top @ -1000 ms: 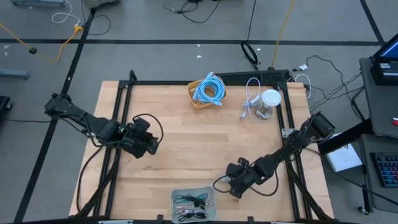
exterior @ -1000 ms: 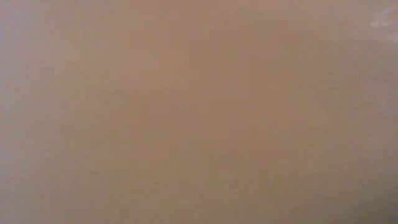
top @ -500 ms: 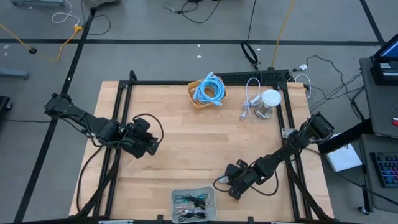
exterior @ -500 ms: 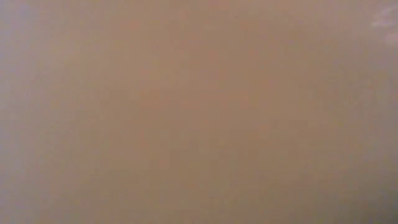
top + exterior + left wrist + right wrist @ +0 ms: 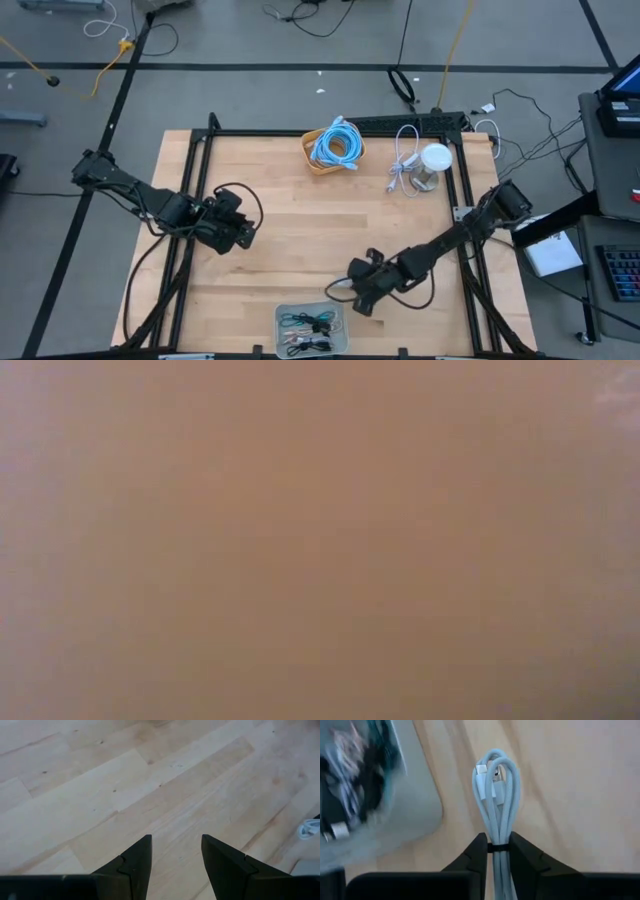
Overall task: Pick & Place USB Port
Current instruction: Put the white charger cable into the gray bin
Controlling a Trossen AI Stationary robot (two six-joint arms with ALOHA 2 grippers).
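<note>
A coiled white USB cable (image 5: pixel 495 800) with a dark tie band sticks out in front of my right gripper (image 5: pixel 497 845), which is shut on it. In the high view this gripper (image 5: pixel 358 293) is near the table's front edge, just right of a clear tray (image 5: pixel 280 318) that holds several small cables. The same tray (image 5: pixel 415 795) shows beside the cable's loops in the right wrist view. My left gripper (image 5: pixel 240 233) waits at the table's left; its open fingers (image 5: pixel 175 850) stand over bare wood. My right gripper pinches the cable bundle at its dark tie band (image 5: pixel 497 848) between its two fingers (image 5: pixel 477 852). The fingers lie along the bundle. The loops and a plug end (image 5: pixel 481 770) reach forward past the fingertips, over the wood beside the tray's corner.
A wooden bowl with a blue cable (image 5: pixel 334 148) stands at the far middle. A white round thing with a white cable (image 5: pixel 428 166) is at the far right. Black frame rails (image 5: pixel 200 170) run along the table's sides. Bare wood lies between the two arms.
My right gripper has gone toward the table's left edge, closer to the tray at the front.
</note>
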